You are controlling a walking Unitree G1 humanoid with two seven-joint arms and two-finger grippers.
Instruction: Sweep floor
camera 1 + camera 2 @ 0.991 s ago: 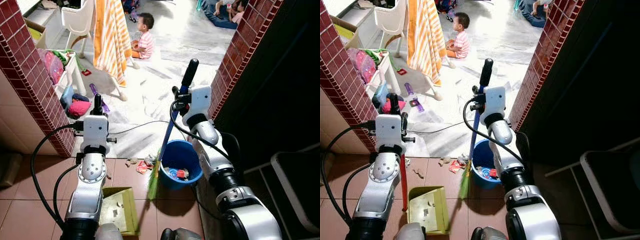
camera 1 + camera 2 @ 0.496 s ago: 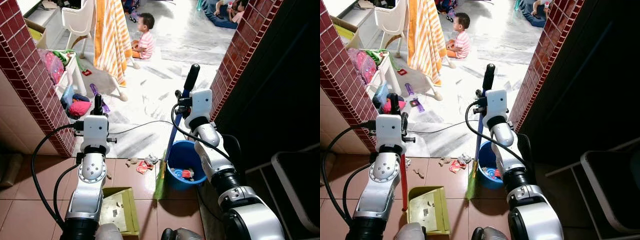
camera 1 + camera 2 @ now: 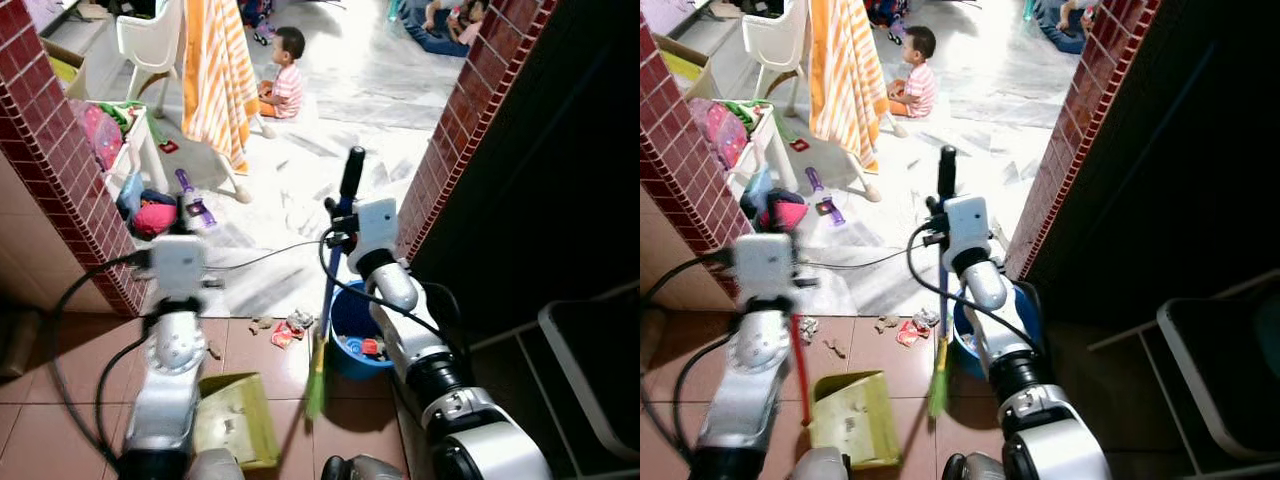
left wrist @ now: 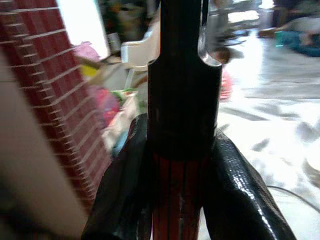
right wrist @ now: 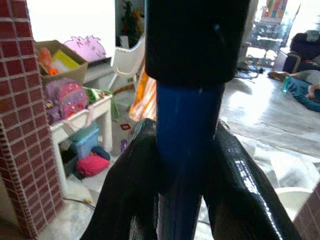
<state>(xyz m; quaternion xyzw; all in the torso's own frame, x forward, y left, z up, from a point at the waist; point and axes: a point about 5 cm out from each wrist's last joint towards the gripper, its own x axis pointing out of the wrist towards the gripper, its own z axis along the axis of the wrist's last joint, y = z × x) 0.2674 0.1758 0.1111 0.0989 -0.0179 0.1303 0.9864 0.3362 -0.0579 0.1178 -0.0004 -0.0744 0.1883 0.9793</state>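
Broom (image 3: 322,330) upright in my right gripper (image 5: 175,165), clamped on its blue handle, bristles beside blue bucket (image 3: 350,325) | left gripper (image 4: 182,180) grips red dustpan handle (image 3: 799,365), probably; dustpan (image 3: 848,418) on tiles | doorway between brick edges open ahead

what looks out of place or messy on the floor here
Scraps of litter lie loose on the brown tiles between the yellow-green dustpan and the blue bucket, not yet swept in. The right gripper holds the broom beside them.

One broom (image 3: 327,300), one dustpan (image 3: 232,421), one bucket (image 3: 352,330)
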